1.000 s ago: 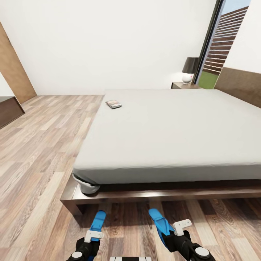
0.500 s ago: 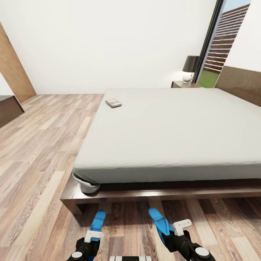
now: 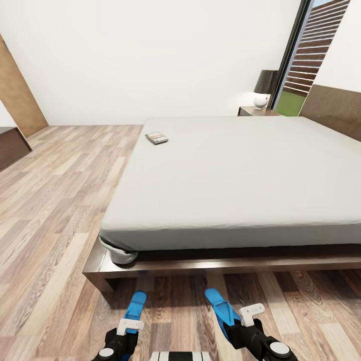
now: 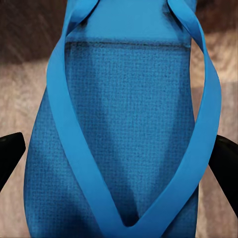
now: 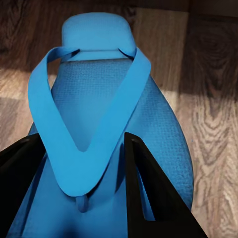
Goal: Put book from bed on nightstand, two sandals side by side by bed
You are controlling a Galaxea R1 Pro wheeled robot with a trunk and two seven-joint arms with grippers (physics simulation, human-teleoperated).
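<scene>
Left gripper (image 3: 128,326) clamps left blue sandal (image 3: 135,306); black fingers (image 4: 10,153) flank its sole. Right gripper (image 3: 245,318) pinches right blue sandal (image 3: 219,307); one finger (image 5: 148,193) on sole beside strap. Both sandals held above wood-plank floor (image 3: 50,210), heels toward bed (image 3: 240,170), just short of frame edge. Book (image 3: 156,137) on mattress far corner, well apart from grippers. Nightstand (image 3: 253,111) with lamp (image 3: 263,88) beyond bed, near window. Open floor left of bed.

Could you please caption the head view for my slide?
Both grippers, left and right, hold blue sandals before the bed; book on mattress.
</scene>
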